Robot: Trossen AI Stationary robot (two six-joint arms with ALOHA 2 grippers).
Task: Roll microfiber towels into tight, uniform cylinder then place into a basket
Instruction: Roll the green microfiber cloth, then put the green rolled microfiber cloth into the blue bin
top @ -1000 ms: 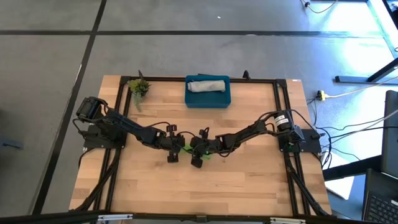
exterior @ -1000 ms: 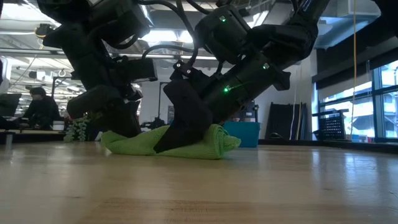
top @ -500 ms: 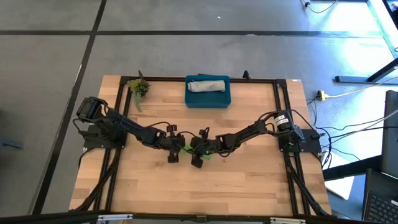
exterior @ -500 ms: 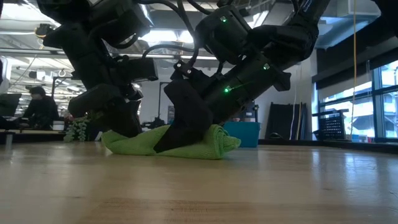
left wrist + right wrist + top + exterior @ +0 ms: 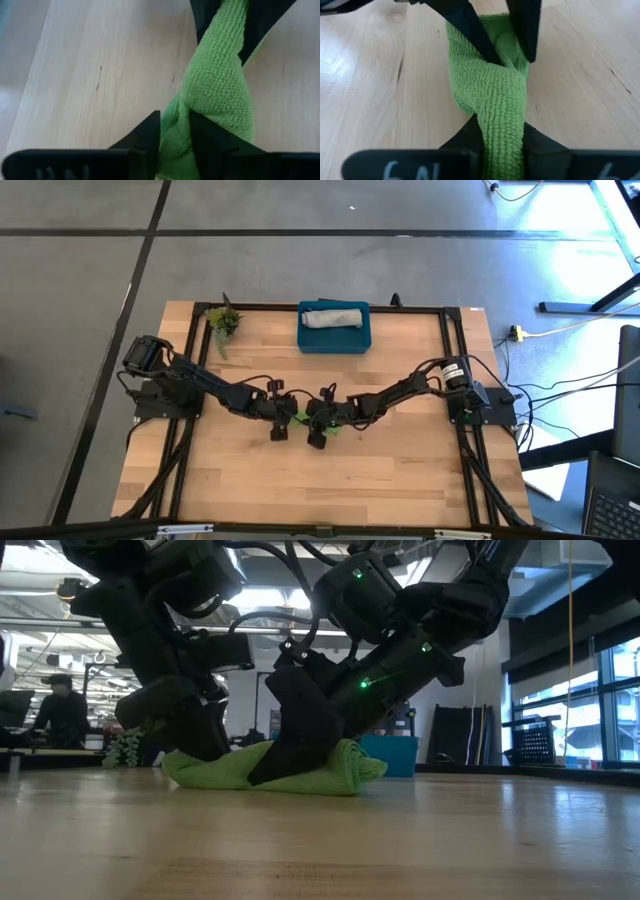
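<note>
Green towel (image 5: 300, 768) rolled on table (image 5: 400, 470), left claw (image 5: 174, 135) and right claw (image 5: 501, 145) pinching opposite ends

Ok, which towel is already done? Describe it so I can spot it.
Look at the far edge of the table, at the teal basket. The grey towel lies rolled inside it; the green towel is mid-table, pinched between both grippers.
</note>
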